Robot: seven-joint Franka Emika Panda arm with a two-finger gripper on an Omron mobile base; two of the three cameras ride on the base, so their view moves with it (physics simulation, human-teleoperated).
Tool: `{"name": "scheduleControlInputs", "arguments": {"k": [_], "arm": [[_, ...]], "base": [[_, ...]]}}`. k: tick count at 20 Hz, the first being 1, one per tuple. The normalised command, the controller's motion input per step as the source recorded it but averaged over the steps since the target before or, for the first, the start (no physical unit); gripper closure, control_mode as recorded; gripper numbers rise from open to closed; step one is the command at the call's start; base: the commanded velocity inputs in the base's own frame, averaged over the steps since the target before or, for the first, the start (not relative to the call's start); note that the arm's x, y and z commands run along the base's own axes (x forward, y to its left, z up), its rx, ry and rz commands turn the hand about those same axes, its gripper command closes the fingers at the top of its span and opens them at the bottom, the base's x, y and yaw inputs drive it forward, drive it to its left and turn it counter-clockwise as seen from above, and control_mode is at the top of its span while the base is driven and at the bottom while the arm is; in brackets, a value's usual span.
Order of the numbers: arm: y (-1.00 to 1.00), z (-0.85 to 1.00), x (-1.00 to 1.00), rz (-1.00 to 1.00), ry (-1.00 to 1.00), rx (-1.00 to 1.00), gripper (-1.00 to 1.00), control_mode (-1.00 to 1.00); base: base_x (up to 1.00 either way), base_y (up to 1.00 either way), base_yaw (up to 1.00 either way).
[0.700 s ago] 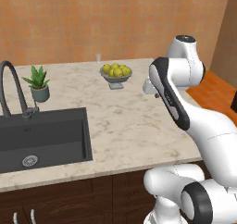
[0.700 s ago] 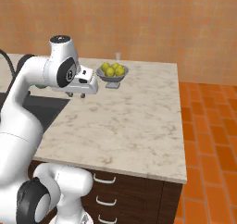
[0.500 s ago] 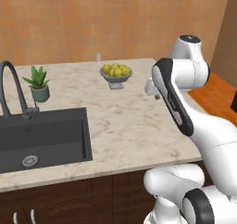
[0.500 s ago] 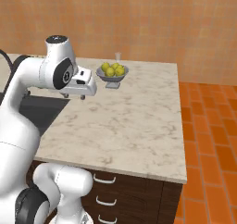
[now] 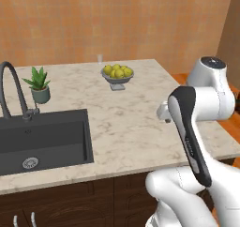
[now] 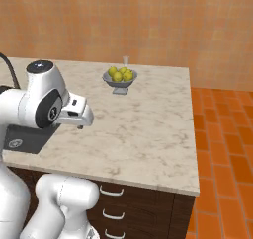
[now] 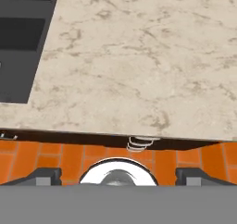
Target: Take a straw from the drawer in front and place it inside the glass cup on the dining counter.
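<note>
- The gripper (image 7: 118, 174) hangs above the counter's near edge, its two dark tips spread wide apart with nothing between them; in the right base view the hand (image 6: 74, 113) sits over the marble, pointing down.
- The counter (image 5: 136, 127) carries a bowl of lemons (image 5: 117, 74), a potted plant (image 5: 39, 84) and a dark sink (image 5: 44, 139) with a faucet (image 5: 11, 87).
- The cup (image 6: 126, 60) stands at the far edge just behind the bowl, well apart from the gripper; it looks empty, though it is small and faint.
- Progress, as I judge it: nothing is done yet. The drawer is not open, no straw is in hand, none is in the cup.
- Left to do: reach the drawer, pull it, lift the straw, carry it across and drop it in the cup.
- Drawer fronts with curved silver handles (image 6: 112, 190) sit shut below the counter edge; the hand view catches handles (image 7: 141, 143) stacked under the overhang.
- The straw is presumably shut inside; which drawer holds it I cannot tell.
</note>
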Motion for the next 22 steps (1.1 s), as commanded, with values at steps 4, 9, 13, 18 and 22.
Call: {"name": "scheduleControlInputs", "arguments": {"k": [4, 9, 13, 18, 22], "arm": [[0.00, -0.05, -0.87, 0.00, -0.10, 0.00, -1.00, -1.00], [0.00, -0.13, -0.77, 0.00, -0.05, 0.00, -1.00, -1.00], [0.00, -0.06, -0.51, 0.00, -0.02, 0.00, -1.00, -1.00], [0.00, -0.02, -0.31, 0.00, 0.00, 0.00, -1.00, 1.00], [0.00, 0.00, 0.00, 0.00, 0.00, 0.00, -1.00, 1.00]], "base": [[0.00, 0.00, 0.00], [0.00, 0.00, 0.00], [0.00, 0.00, 0.00], [-0.07, 0.00, 0.00], [-0.29, -0.01, 0.00]]}}
